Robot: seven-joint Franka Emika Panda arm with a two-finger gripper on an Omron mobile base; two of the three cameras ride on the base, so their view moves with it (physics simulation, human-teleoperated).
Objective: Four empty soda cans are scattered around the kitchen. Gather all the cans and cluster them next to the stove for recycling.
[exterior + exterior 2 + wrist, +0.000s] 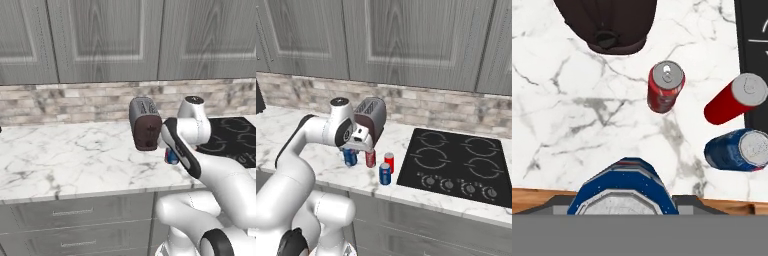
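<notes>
White marble table (321,165) with grey veining runs under grey upper cabinets (406,35) and a brick backsplash (446,107); grey drawers (75,225) sit below its front edge.

Nearest to me in the hand view, a blue soda can (623,192) sits right at the base of the frame, where the end effector (351,150) is. The fingers are closed on it. In the right base view this can (350,157) is held above the table in the end effector.

Beyond it, three more cans stand upright in a loose group: a second blue soda can (385,174) nearest the table edge, a plain red can (389,162) just behind it, and a patterned red can (370,158) a little to the left, close to the first can. All three are near the stove (456,160), on its left side, none on the glass.

Farthest back, a dark toaster (371,117) stands near the backsplash, behind the cans.
</notes>
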